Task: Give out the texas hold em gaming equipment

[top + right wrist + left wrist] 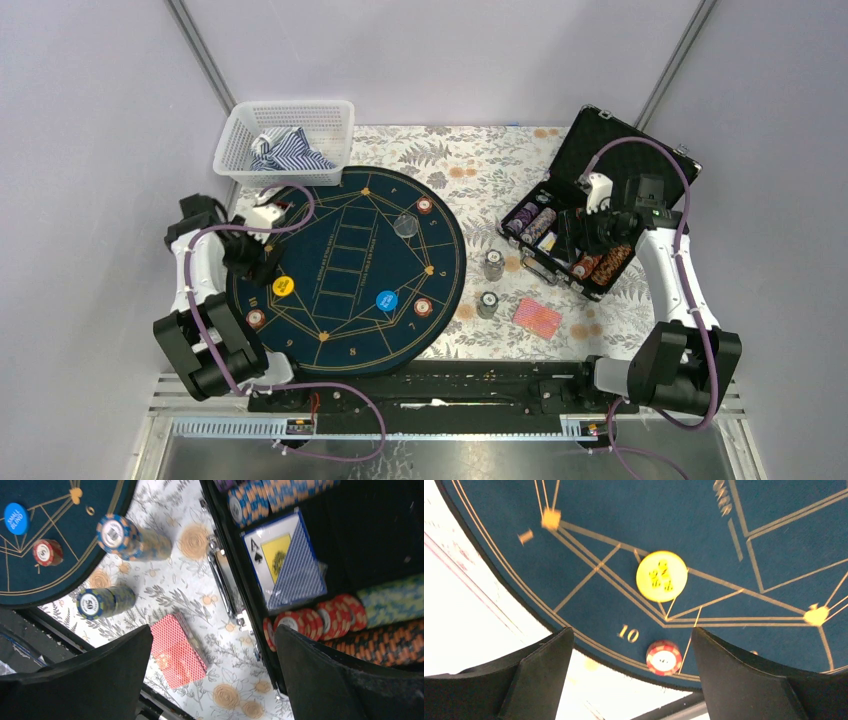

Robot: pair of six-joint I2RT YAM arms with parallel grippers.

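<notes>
My left gripper hangs with its jaws spread wide and nothing between them, above the left rim of the round blue mat. Past its fingers I see the yellow disc lying flat on the gold lines, its print askew to my view. Nearer the mat's edge a small red chip stack stands upright beside the number ten. My left arm rises from its base at the near left and runs away from me alongside the mat. The wrist then turns right over the rim, fingers aimed down at the felt.

My right gripper is wide open too and holds nothing, hovering over the near-left edge of the black case. That arm climbs from its base at the near right of the desk, and the wrist turns left over the case.

The deck of red-backed cards lies flat on the desk, back up, between mat and case. Its long axis slants from far-left to near-right in the top view. A taller chip stack and a shorter chip stack stand upright just off the mat's right rim, apart from each other. The blue disc lies flat on the mat's near part, with a second red chip stack just to its right. The clear disc lies toward the far right.
</notes>
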